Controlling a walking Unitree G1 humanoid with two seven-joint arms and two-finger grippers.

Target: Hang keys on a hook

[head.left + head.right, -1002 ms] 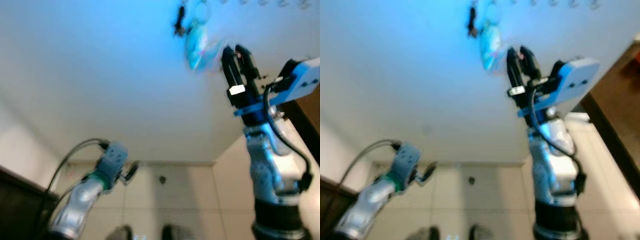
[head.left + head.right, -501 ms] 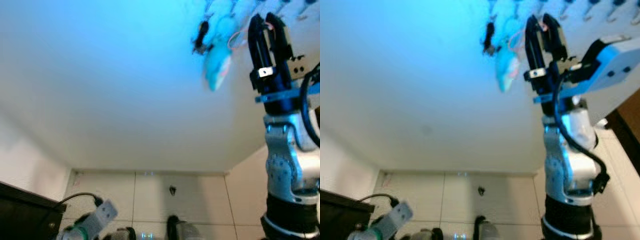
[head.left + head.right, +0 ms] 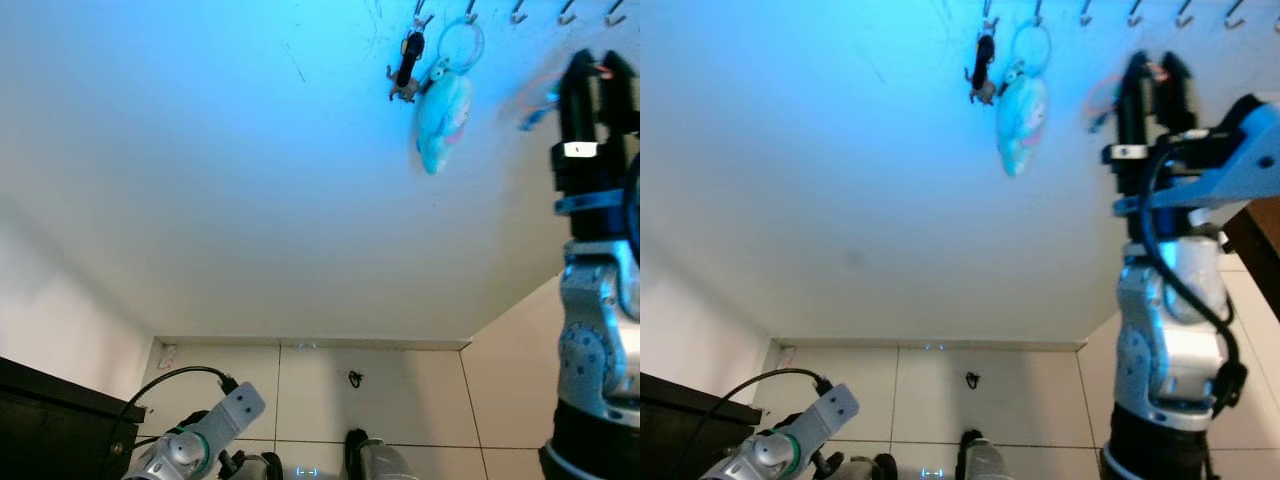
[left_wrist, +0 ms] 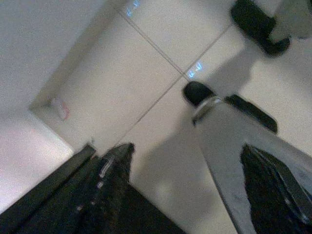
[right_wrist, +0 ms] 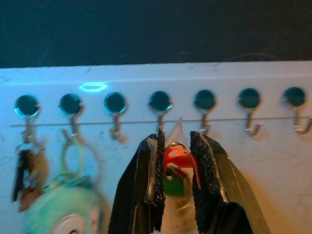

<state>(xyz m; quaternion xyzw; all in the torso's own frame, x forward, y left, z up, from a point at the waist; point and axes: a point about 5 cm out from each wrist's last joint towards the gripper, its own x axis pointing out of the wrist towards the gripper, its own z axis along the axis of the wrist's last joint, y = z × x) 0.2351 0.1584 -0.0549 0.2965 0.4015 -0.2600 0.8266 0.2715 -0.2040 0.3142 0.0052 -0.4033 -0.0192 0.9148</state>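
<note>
A row of small metal hooks (image 5: pixel 160 119) runs along the white wall. On the two leftmost hooks hang a black key fob (image 3: pixel 405 62) and a ring with a teal plush (image 3: pixel 443 118). My right gripper (image 5: pixel 179 146) is raised just below the row, to the right of the plush, and is shut on a key bunch with an orange ring (image 5: pixel 181 161). Its tips sit between two bare hooks, under the fourth one (image 3: pixel 1133 12). The orange ring (image 3: pixel 1100 100) sticks out to the left of the fingers (image 3: pixel 1132 85). My left gripper (image 4: pixel 187 148) hangs low over the floor, open.
A black cabinet (image 3: pixel 50 405) stands at the lower left. White floor tiles (image 3: pixel 320 385) lie below, and my feet (image 3: pixel 980 465) show there. Brown furniture (image 3: pixel 1255 235) edges in at the right. Several bare hooks (image 5: pixel 251 124) continue to the right.
My right gripper has moved to the right along the hook row, away from the plush, still holding the keys. The left arm has dropped lower, and the camera has shifted.
</note>
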